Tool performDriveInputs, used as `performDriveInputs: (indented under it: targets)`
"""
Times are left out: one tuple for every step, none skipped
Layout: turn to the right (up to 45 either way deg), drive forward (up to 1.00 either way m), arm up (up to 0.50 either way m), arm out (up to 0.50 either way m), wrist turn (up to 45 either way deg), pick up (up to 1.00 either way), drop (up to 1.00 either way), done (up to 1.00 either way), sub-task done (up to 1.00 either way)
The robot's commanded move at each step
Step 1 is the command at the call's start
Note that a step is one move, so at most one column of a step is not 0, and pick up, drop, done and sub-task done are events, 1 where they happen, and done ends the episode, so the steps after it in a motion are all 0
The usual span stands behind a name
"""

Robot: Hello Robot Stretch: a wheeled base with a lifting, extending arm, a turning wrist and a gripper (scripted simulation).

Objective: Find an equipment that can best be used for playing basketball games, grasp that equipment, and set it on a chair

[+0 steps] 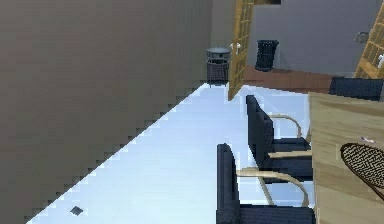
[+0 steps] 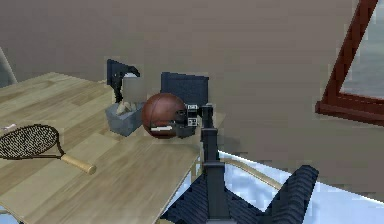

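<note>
Dark arm bar [image 2: 210, 165] before basketball [image 2: 158, 112] on table [image 2: 60, 100], fingers [image 2: 181, 121] indistinct against it, any hold untellable.

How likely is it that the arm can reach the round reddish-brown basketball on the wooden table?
Likely yes: the arm's fingers show right at the basketball, with nothing visible between them.

I am seeing soft light brightening the pale smooth floor [image 1: 170, 150], the plain grey-brown wall [image 1: 90, 70] lying in shade.
</note>
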Motion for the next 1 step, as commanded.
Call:
performDriveInputs:
  targets:
    - [0.0,0.00,0.00,0.00,0.0,1.00,0.00,0.00,0.00]
